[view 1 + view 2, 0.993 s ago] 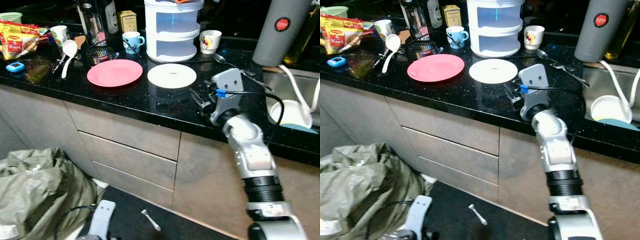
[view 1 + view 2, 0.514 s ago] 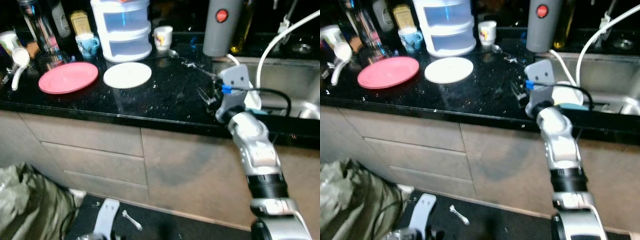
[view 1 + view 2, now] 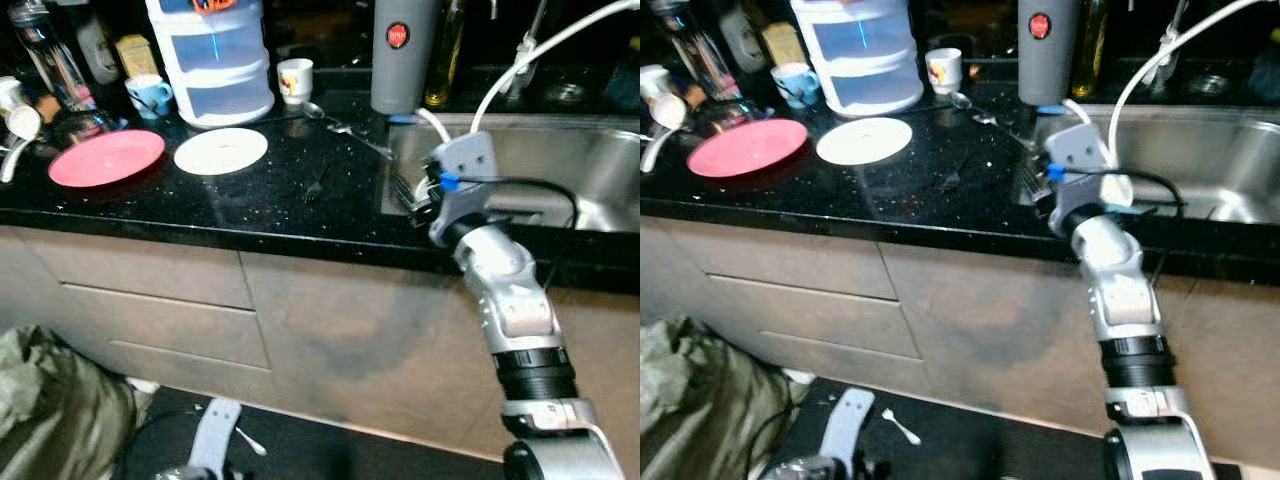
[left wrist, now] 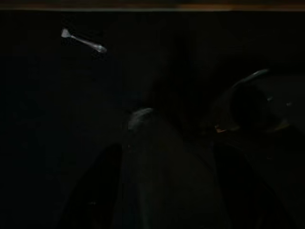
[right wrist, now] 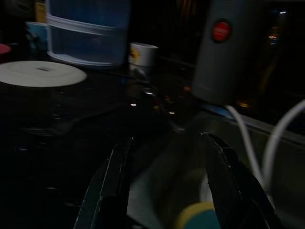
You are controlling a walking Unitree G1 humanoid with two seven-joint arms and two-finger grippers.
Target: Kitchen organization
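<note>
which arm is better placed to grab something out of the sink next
Right. The right gripper is raised at the counter edge beside the sink, fingers open in its wrist view. The left gripper hangs low over the floor.

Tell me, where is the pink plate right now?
The pink plate lies on the black counter, far to the robot's left in the head views. The white plate sits just beside it, and a blue cup stands behind it.
</note>
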